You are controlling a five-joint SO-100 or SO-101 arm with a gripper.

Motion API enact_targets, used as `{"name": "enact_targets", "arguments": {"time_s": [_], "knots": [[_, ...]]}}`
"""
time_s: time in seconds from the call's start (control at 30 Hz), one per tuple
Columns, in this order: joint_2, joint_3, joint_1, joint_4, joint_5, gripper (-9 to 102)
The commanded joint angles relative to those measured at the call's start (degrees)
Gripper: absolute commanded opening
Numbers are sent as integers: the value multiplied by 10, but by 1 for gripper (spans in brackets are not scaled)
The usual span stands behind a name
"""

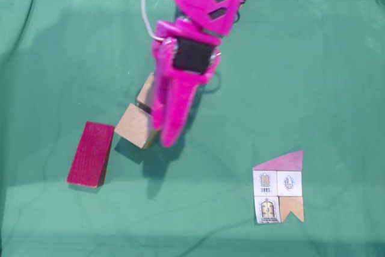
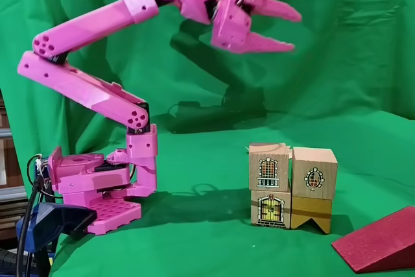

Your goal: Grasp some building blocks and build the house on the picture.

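Building blocks in a fixed view from above: one tan cube [image 1: 133, 126] lies at the tip of the gripper [image 1: 167, 138], and a second cube [image 1: 146, 90] is touching it behind, partly covered. The magenta-red block [image 1: 90, 153] lies left, long axis up-down. The picture [image 1: 278, 188] is well apart, lower right (open cloth between).

In a fixed side view the gripper [image 2: 295, 30] hangs high with jaws parted, empty. Its height over the cubes is probably large.

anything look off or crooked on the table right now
Nothing looks damaged or spilled. In the fixed view from above, the two tan cubes below the gripper sit turned diagonally compared with the picture card. The magenta-red block lies apart to their left, also slightly skewed.
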Motion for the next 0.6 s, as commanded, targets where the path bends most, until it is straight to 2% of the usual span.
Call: {"name": "enact_targets", "arguments": {"time_s": [0.0,0.57], "knots": [[-27,-37,42,-9,-38,20],[-244,-189,169,-11,-238,20]]}}
